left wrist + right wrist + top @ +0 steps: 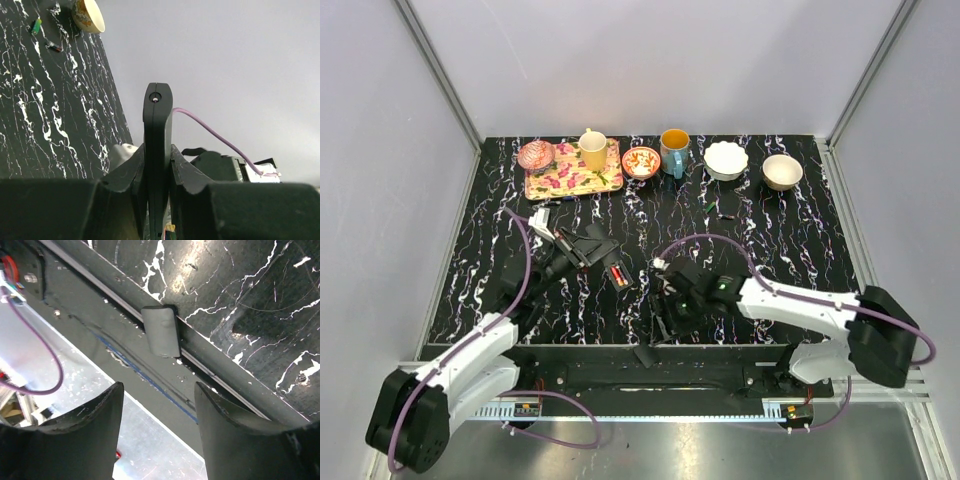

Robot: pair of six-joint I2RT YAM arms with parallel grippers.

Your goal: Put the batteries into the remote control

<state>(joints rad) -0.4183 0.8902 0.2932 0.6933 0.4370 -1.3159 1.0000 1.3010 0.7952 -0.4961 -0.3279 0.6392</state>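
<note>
The remote control (616, 272), a slim black bar with a red mark, sits left of the table's middle, and my left gripper (586, 250) is shut on it. In the left wrist view the remote control (158, 115) stands edge-on, clamped between both fingers of the left gripper (158, 155). Two small batteries (36, 25) lie far off on the marbled table, near a bowl (88, 15); they also show as batteries (720, 210) in the top view. My right gripper (665, 318) hangs open and holds nothing near the front edge. Below the right gripper (159, 390) lies a small grey cover piece (161, 330) on the table's edge rail.
Along the back stand a floral tray (552, 184) with a yellow cup (592, 150) and a pink bowl (535, 155), a red-patterned bowl (641, 162), a blue mug (674, 152), a white bowl (726, 160) and a beige bowl (782, 172). The grey cover piece (645, 355) rests at the front rail.
</note>
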